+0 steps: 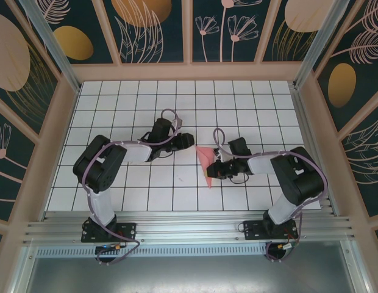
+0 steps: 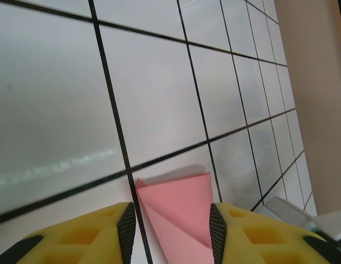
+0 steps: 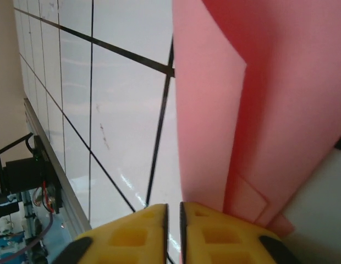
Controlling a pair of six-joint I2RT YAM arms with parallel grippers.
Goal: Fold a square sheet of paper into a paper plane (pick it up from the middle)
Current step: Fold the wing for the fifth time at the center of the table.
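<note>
Now, on the left, the black left hand [image 1: 188,141] stands partly open. Its yellow fingers [image 2: 124,234] frame the blunt end of the thin salmon-pink sheet of paper [image 1: 205,163]. That sheet lies folded into a narrow wedge of creased layers, mid-way across the white, black-gridded worktop [image 1: 177,116]. From the left wrist, a turned-over flap shows on the paper, lying between the pads; whether they touch it I cannot make out.

Over on the right, the right hand [image 1: 217,170] sits at the wedge's long right edge. Its yellow fingers [image 3: 203,225] are drawn together to a slit, and I cannot tell whether a layer is nipped in there.

My read: this is a creasing step. To do it well, the left should pin the blunt end flat while the right runs along the edge, layers aligned, for a sharp fold. Thin paper like this will likely skate or buckle under a sideways shove.

No tray or box in play: the sheet rests straight on the worktop.
</note>
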